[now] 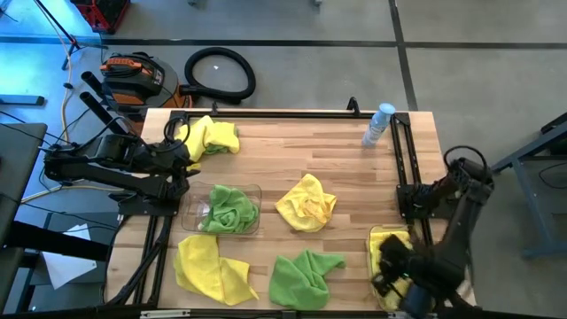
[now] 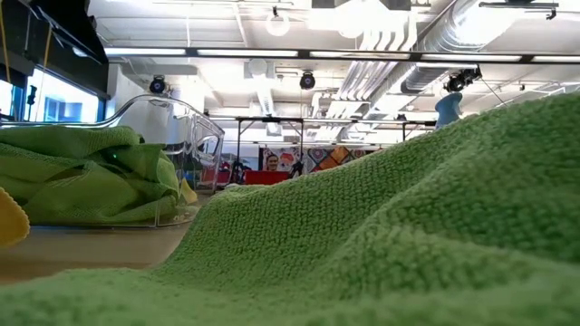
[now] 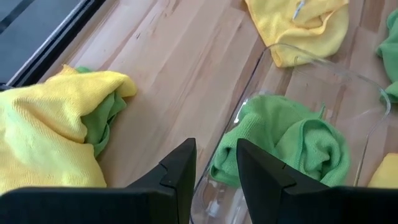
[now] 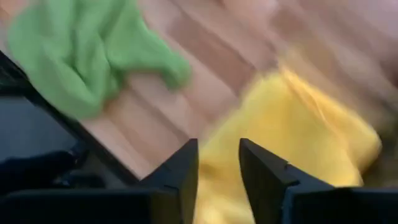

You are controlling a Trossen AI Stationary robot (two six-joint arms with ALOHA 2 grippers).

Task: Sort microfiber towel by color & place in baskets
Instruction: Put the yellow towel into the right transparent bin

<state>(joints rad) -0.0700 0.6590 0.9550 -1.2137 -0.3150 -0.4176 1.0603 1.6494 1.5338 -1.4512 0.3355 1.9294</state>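
Sorting under way: right gripper (image 4: 217, 163), fingers slightly apart and empty, hangs over the yellow towel (image 4: 292, 130) in its basket (image 1: 376, 237), the drop apparently made; next comes the yellow towel lying in the middle of the bench (image 1: 292, 159).

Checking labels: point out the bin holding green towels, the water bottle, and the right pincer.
bin holding green towels (image 1: 199, 211), high view, bare clear left end of the bin.
water bottle (image 1: 377, 125), high view, middle of the clear body.
right pincer (image 4: 218, 163), right wrist view, midway between its fingertips, above a yellow towel.
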